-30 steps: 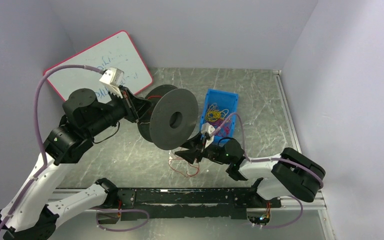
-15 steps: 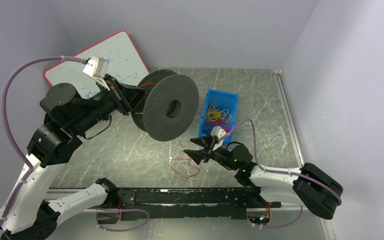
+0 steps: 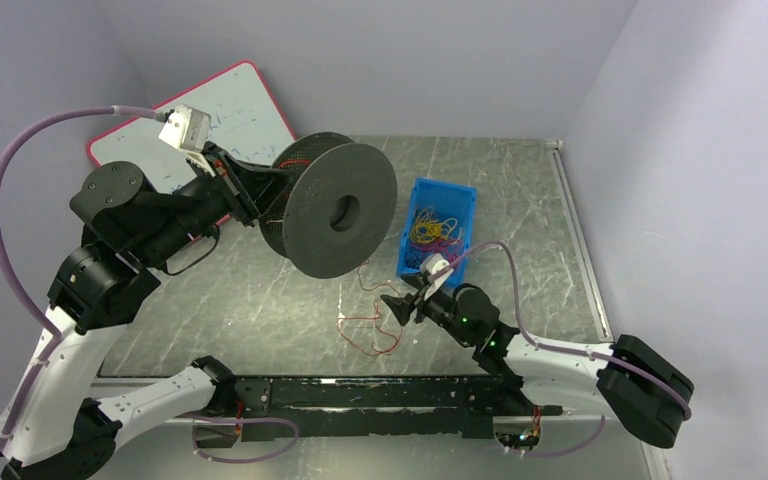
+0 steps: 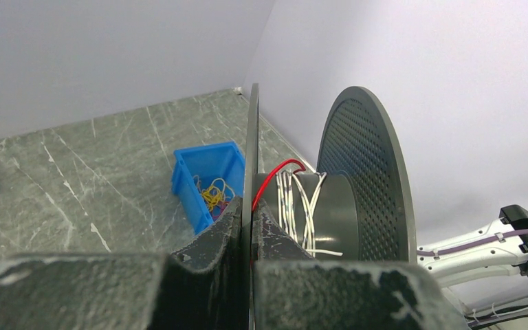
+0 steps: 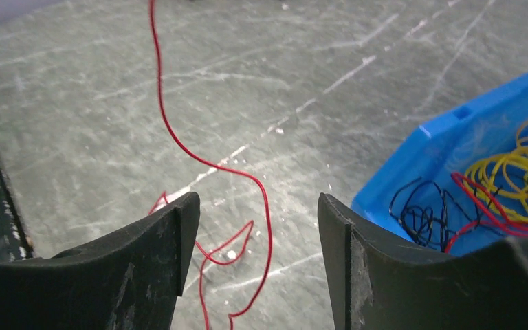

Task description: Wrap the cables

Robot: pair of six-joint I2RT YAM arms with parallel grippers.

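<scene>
- left pincer: pressed together on the thin rear flange of the spool, one finger either side. Spool is held clear of the surface, axis roughly level.
- change: over the last second the left arm has swung the spool up and slightly back-left, so the hub sits higher in the top view than it did.
- the hub carries some white turns. The red wire comes onto it at the held-flange end.
- wire location: one strand hangs from the spool's underside to the surface. It ends in loose kinked loops lying below the spool and a little to its right.
- that hanging strand did not show a second ago, so the lift seems to have drawn slack out of the pile.
- right pincer: spread, pinching nothing. In its own camera the strand crosses the gap but lies farther off, touching neither finger.
- it sits below-right of the spool, just beside the loops. It has backed off rightward from the spool's lower rim, with the arm drawn in a little.
- blue bin with its multicoloured tangle is right of the spool and plays no part here.
- judgement: the wire runs free with nothing tensioning it, and most of it is not yet wound. The next turns likely need the right pincer guiding the strand, or the kinks may snag.
</scene>
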